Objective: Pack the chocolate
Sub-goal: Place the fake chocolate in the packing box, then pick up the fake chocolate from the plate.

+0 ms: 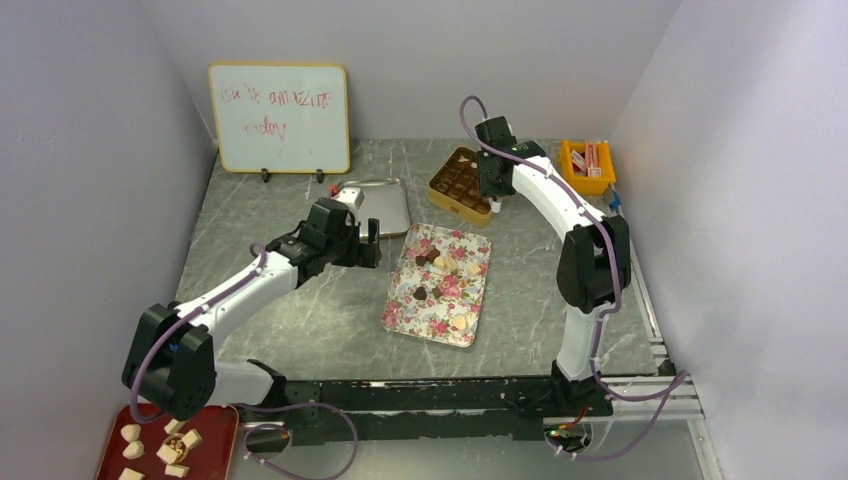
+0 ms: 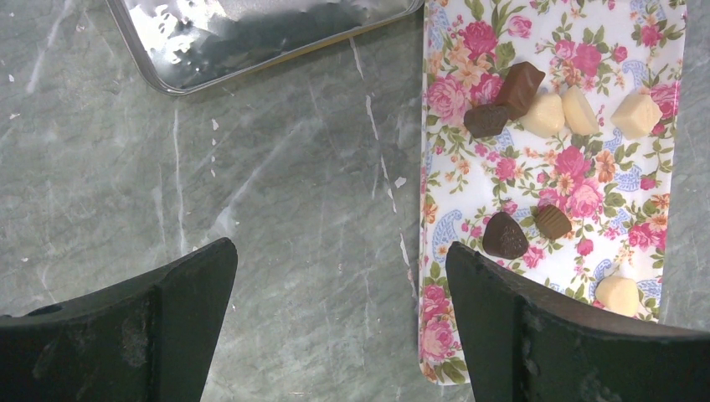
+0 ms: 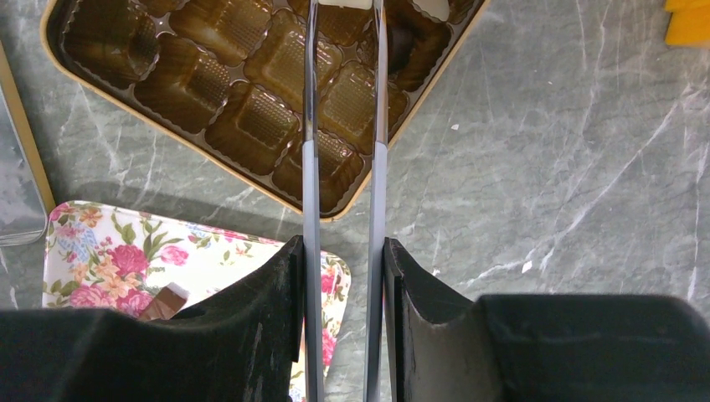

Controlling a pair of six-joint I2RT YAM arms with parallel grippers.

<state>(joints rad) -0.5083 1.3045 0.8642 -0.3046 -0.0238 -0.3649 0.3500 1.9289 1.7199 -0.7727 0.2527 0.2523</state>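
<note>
Top view, left hand (image 1: 368, 243): fingers apart and empty, just beside the left edge of the flowered tray (image 1: 405, 315)
Top view, right hand (image 1: 492, 203): at the near corner of the gold box (image 1: 452, 178), away from the sweets
Top view, chocolates (image 1: 421, 292): loose on the tray, a cluster at its far end, others nearer
Top view, surface (image 1: 300, 320): grey and marbled, carrying a steel lid (image 1: 378, 205), a whiteboard (image 1: 280, 118) and an orange bin (image 1: 587, 166); plain pale walls (image 1: 90, 150) on three sides; a red plate (image 1: 220, 435) of beige chunks (image 1: 131, 432) below the near edge
Left wrist view, risk: the left hand (image 2: 341, 255) is far wider than any of the chocolates (image 2: 505, 235), so closing on one would likely shove its neighbours or the tray
Right wrist view, right hand (image 3: 343, 247): clamped on thin metal tongs (image 3: 310, 167) reaching over the box's empty cups
Right wrist view, risk: such slim tips may let a smooth sweet slip or land askew; something pale at the tips is cut off, cannot tell what
</note>
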